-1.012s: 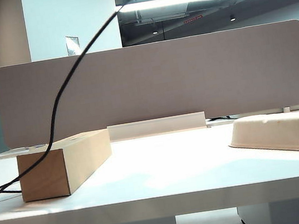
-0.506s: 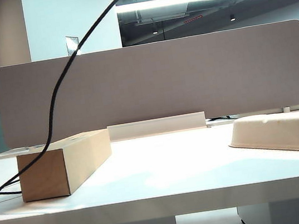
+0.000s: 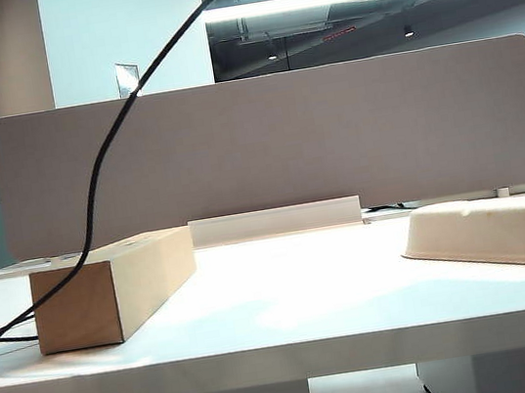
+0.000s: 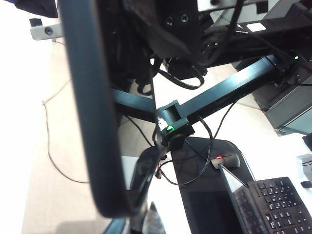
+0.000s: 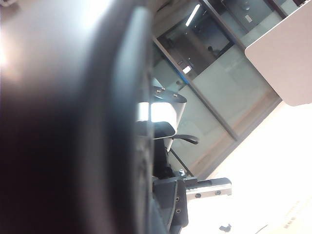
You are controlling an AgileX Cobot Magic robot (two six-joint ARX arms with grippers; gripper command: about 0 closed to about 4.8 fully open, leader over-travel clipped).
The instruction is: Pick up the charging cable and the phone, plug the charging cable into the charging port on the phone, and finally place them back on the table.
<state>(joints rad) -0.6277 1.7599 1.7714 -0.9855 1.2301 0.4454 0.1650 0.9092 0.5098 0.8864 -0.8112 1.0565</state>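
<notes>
The black charging cable [image 3: 95,197] climbs from the table's left edge to the top of the exterior view, where both grippers are out of frame. In the left wrist view the phone [image 4: 92,122] is a dark, round-cornered slab seen edge-on. Its near end sits at my left gripper [image 4: 146,224], which is shut; its blurred tips seem to pinch the cable's plug. The phone [image 5: 73,122] also fills half the right wrist view as a dark blur, with my right gripper [image 5: 146,219] shut on it. The charging port is hidden.
On the white table [image 3: 288,301] a brown cardboard box [image 3: 109,293] stands at the left and a cream oval tray [image 3: 500,230] at the right. A grey divider panel [image 3: 265,147] runs along the back. A keyboard [image 4: 278,204] lies far below the left wrist.
The cable's upper stretch has swung slightly, and a small dark lump on it now shows at the top edge of the exterior view. Nothing on the table has moved.
</notes>
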